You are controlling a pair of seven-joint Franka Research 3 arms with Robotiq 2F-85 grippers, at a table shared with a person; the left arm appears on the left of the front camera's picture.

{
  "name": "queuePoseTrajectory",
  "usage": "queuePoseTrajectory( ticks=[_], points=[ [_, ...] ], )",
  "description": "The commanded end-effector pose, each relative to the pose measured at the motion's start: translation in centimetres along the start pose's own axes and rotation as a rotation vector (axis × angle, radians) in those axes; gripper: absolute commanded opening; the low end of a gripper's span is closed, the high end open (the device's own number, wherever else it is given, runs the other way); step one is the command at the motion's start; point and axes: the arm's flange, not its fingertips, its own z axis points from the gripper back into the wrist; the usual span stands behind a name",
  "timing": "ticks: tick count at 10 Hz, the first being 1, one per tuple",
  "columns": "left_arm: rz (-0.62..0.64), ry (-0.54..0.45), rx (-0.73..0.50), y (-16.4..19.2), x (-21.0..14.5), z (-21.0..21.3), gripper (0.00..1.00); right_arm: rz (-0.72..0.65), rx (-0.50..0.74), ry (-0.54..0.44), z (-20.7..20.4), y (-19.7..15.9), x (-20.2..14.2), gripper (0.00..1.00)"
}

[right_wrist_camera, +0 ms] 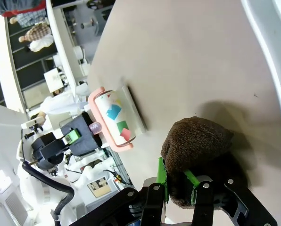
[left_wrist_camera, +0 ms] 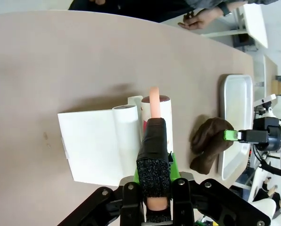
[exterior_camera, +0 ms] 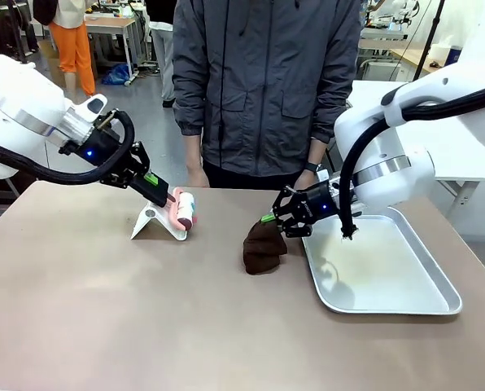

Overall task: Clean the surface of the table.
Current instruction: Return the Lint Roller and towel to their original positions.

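- Seemingly for cleaning, in the front view the left gripper [exterior_camera: 163, 195] is clamped on a pink-handled lint roller [exterior_camera: 183, 210] over the matte tan table [exterior_camera: 104, 309]; the right gripper [exterior_camera: 273, 220] pinches a dark brown cloth [exterior_camera: 264, 248] beside the silver metal tray [exterior_camera: 438, 305].
- Left wrist view shows white stand beside roller.
- Right wrist view reveals roller's coloured print.

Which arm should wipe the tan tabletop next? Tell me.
Probably right: the right gripper is shut on the dark brown cloth, resting on the table. The left gripper holds a pink-handled lint roller.
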Motion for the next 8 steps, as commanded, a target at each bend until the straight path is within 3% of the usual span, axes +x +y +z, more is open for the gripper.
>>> queuePoseTrajectory(
  ticks=[1,8],
  points=[
    [0.009,0.010,0.075,-1.7,0.5,-0.2,0.22,0.008,-0.001,0.006,0.6,0.0,-0.2,0.10],
    [0.014,0.014,0.185,-3.4,1.0,-2.2,0.22,0.008,-0.001,0.006,0.6,0.0,-0.2,0.10]
  ],
)
